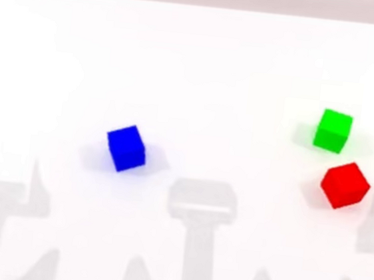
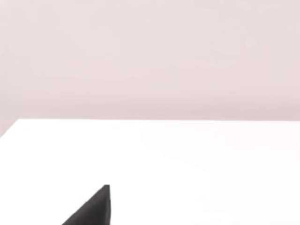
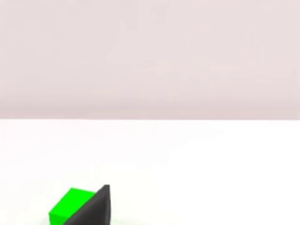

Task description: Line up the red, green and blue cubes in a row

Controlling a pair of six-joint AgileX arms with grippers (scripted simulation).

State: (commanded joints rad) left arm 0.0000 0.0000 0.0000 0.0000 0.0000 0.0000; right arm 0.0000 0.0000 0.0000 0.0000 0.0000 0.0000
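No row yet: blue cube (image 1: 126,147) sat well apart from green cube (image 1: 333,130) and red cube (image 1: 345,185); neither end effector's opening could apparently be told.

Dark fingertip (image 2: 93,208) of left hand over bare white table (image 2: 197,168)

The blue cube (image 1: 126,147), green cube (image 1: 333,130) and red cube (image 1: 345,185) look like plain matte solids with smooth, unmarked faces. The white table (image 1: 233,78) beneath them is smooth, without grain or texture.
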